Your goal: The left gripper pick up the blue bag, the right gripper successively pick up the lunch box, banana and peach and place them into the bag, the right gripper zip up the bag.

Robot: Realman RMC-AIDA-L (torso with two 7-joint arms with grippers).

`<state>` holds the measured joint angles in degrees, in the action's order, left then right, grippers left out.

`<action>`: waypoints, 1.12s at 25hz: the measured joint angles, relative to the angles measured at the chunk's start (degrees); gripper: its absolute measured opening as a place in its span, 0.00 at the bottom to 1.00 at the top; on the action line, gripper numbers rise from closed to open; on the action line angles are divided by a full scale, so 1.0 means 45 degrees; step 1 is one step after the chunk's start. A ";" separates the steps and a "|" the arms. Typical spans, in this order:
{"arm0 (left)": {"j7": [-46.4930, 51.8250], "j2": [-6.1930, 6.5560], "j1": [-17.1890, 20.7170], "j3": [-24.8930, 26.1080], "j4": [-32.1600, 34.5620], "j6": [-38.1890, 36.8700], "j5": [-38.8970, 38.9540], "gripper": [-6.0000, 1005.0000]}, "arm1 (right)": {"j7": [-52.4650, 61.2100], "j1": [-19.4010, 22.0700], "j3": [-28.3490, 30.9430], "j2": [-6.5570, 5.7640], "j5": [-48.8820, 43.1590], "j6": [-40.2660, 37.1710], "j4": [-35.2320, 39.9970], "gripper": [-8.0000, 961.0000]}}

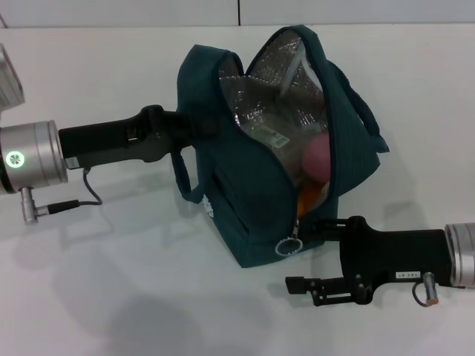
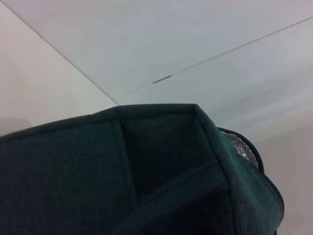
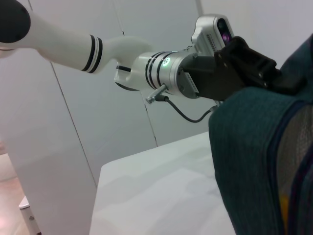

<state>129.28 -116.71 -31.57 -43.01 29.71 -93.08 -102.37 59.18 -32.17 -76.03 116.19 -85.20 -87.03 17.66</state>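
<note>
The blue bag (image 1: 245, 200) stands tilted on the table, its mouth open and the foil lining showing. Inside I see the pink peach (image 1: 318, 159), an orange sliver of the banana (image 1: 306, 202), and the clear lunch box (image 1: 282, 127) with its small label. My left gripper (image 1: 187, 126) is shut on the bag's upper left rim, its tips buried in fabric; the same gripper (image 3: 247, 66) shows in the right wrist view above the bag (image 3: 254, 156). My right gripper (image 1: 297, 254) is open at the bag's lower front corner, with the ring zipper pull (image 1: 288, 246) by its upper finger.
The white table (image 1: 111, 282) stretches around the bag. A cable (image 1: 87, 194) hangs from the left wrist. Teal fabric (image 2: 146, 171) fills the lower half of the left wrist view.
</note>
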 joint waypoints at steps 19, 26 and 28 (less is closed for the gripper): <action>0.0018 -0.0002 0.0151 -0.0072 0.0040 -0.0058 0.0030 0.07 | -0.0065 0.1007 0.0198 -0.0100 0.0038 0.0024 0.0196 0.72; 0.0006 -0.0002 0.0161 -0.0070 0.0008 -0.0171 0.0036 0.07 | -0.0146 0.1228 0.0286 -0.0133 0.0381 0.0005 0.0236 0.71; 0.0004 -0.0002 0.0161 -0.0061 0.0004 -0.0175 0.0036 0.07 | -0.0259 0.1278 0.0346 -0.0127 0.0440 0.0001 0.0233 0.70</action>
<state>129.30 -116.72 -30.84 -43.28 29.72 -93.86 -102.21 58.02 -26.42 -74.47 115.62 -83.22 -87.03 18.71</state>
